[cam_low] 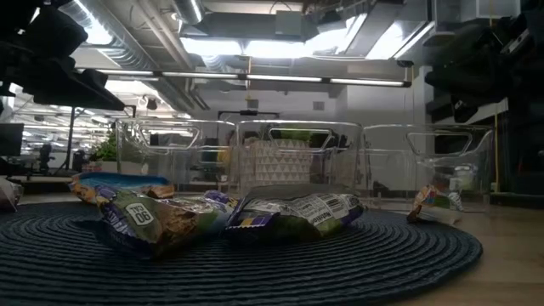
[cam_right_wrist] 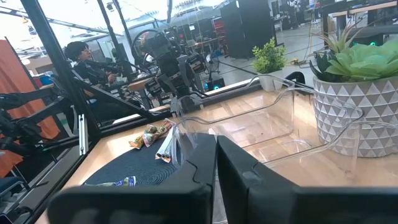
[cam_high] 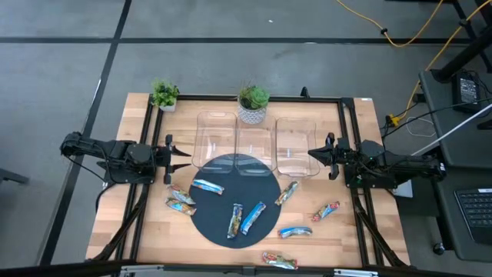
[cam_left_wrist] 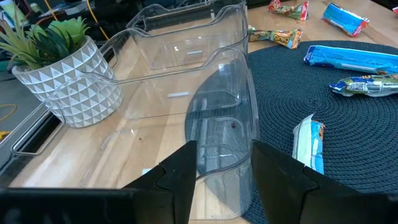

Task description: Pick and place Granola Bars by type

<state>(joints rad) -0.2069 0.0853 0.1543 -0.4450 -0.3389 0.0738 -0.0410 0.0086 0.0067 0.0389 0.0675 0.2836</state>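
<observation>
Glossy crinkled Granola Bars (cam_high: 252, 218) on round woven mat (cam_high: 207, 223); left pincer (cam_high: 178, 153) half-open, empty; right pincer (cam_high: 314, 154) closed, empty

Down at mat level, two granola bars (cam_low: 229, 217) lie touching on the dark woven mat (cam_low: 340, 263), crumpled and label-up. Another bar (cam_low: 435, 204) sits at the mat's far right edge. Behind them, three clear bins (cam_low: 293, 161) stand in a row.
</observation>
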